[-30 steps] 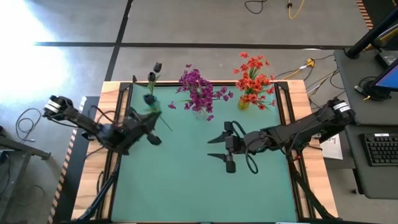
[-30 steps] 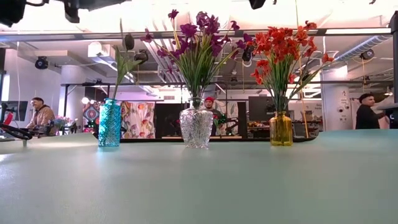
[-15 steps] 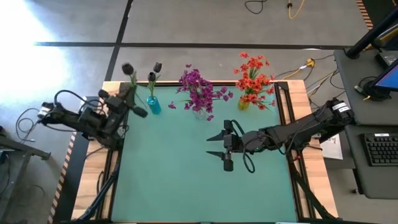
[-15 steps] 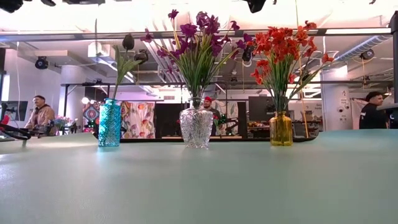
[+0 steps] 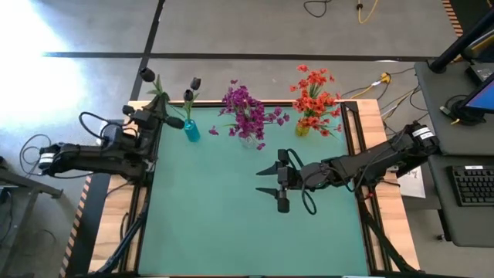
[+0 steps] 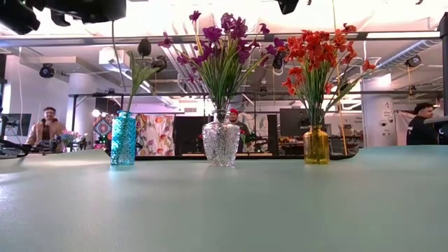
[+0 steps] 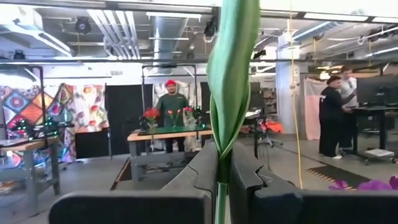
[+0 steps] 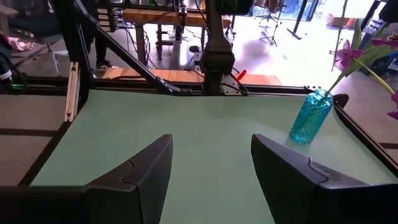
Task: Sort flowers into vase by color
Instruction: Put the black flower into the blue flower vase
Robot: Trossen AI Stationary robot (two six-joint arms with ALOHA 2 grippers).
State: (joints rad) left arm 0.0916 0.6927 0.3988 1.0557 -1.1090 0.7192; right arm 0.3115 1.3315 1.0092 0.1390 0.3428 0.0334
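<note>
On the left, I have my left gripper point(image 5: 158, 117) at the far-left corner of the table point(image 5: 231, 224), fingers clamped on the stem of a dark-budded flower point(image 5: 150, 81) — its bud hangs out past the table's far edge, and the green leaf point(image 7: 231, 81) stands straight up between the fingers in the wrist view. Just to the right sits the blue vase point(image 5: 191, 130) with two dark buds point(image 5: 192, 88) in it. Next along the far edge comes the clear vase point(image 6: 220, 142) of purple flowers point(image 5: 247, 110), then the yellow vase point(image 6: 316, 145) of orange-red flowers point(image 5: 315, 99). My right gripper point(image 5: 270, 183) hovers mid-table, fingers apart — nothing between them.
</note>
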